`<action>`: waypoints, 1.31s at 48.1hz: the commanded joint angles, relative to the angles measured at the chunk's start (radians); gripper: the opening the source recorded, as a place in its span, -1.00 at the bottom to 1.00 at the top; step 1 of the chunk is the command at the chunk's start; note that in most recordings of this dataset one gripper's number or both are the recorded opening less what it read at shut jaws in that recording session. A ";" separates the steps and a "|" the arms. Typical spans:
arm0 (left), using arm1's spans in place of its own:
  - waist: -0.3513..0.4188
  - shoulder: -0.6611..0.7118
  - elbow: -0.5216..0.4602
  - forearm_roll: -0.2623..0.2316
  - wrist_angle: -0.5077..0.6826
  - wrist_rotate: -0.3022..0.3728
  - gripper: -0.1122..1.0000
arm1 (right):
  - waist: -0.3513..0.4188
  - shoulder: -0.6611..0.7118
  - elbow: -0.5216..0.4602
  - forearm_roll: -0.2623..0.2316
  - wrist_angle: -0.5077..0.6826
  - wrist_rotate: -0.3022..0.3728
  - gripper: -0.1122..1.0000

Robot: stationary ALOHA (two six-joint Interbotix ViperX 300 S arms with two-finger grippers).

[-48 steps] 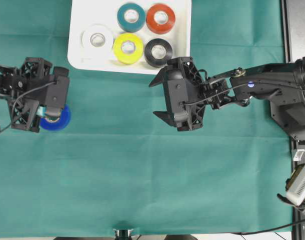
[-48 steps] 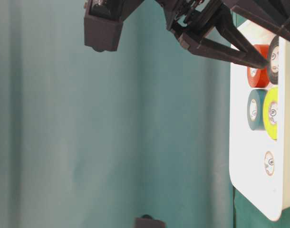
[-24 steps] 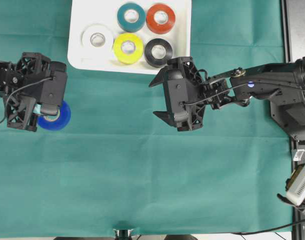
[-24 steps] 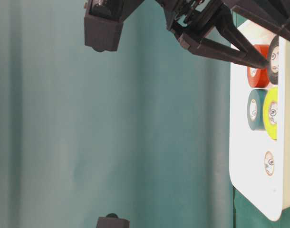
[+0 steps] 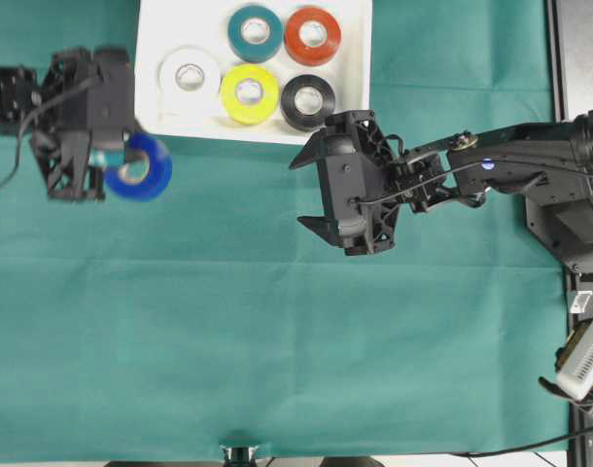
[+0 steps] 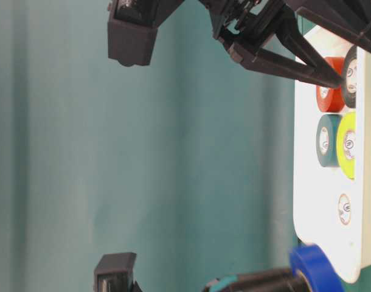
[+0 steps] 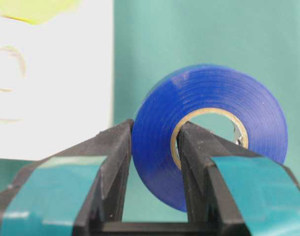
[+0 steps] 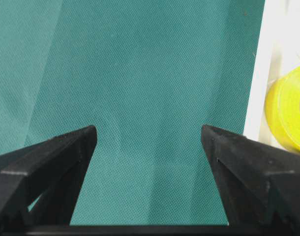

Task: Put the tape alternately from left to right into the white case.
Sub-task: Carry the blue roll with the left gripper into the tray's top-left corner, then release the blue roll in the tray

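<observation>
The left gripper [image 5: 122, 165] pinches the blue roll [image 5: 139, 167] through its core, just outside the white case's [image 5: 360, 58] near-left corner; the right gripper [image 5: 311, 190] hangs spread, empty.

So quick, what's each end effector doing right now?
Left end effector: closed on the blue tape roll, one finger through its core.
Right end effector: open, holding nothing.
</observation>
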 commanded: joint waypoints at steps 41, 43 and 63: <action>0.339 0.296 -0.235 0.002 -0.147 0.327 -0.35 | 0.003 -0.006 -0.012 0.002 -0.006 0.002 0.60; 0.344 0.310 -0.242 0.002 -0.152 0.328 -0.35 | 0.003 -0.002 -0.012 0.002 -0.006 0.002 0.60; 0.388 0.347 -0.270 0.000 -0.178 0.324 -0.34 | 0.003 0.005 -0.017 0.002 -0.006 0.002 0.60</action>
